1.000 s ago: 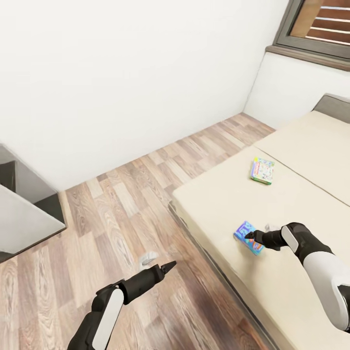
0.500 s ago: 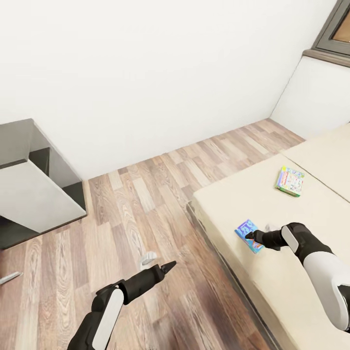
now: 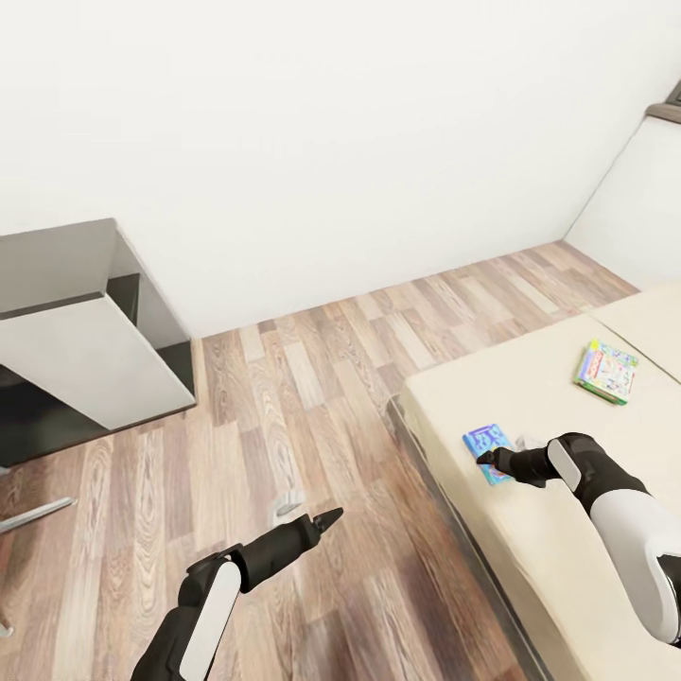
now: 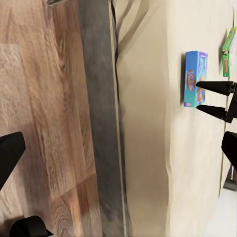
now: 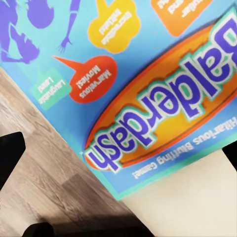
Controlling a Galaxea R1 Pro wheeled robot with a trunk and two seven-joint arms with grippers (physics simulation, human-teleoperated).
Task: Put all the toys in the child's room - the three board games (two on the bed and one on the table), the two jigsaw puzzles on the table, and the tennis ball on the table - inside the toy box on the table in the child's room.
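A wheeled robot's right gripper [image 3: 484,460] hovers with its 2 black fingers spread apart and holding nothing, just over the near edge of a flat blue board game box with an orange oval title panel [image 3: 488,442], which lies on the beige mattress of the dark-framed bed [image 3: 530,549] close to its floor-side edge. The left wrist view shows the 2 fingertips parted beside the box's short end [image 4: 195,78]; the right wrist view looks down at close range on the box lid [image 5: 148,94], printed "Balderdash". A second, green-edged board game box [image 3: 605,372] lies farther up the mattress, well apart from the first. The left gripper [image 3: 326,518] hangs over the wood-plank floor [image 3: 312,378]; whether its fingers are parted cannot be told. The corner of the grey-topped, black-and-white-sided table [image 3: 85,350] stands at the far left, across the floor.

The risk from here: the box lies flat on a soft surface, so a shallow approach could push it along the mattress or off the near edge rather than catch it. A thin-edge pinch may also slip or tip in transit to the table.
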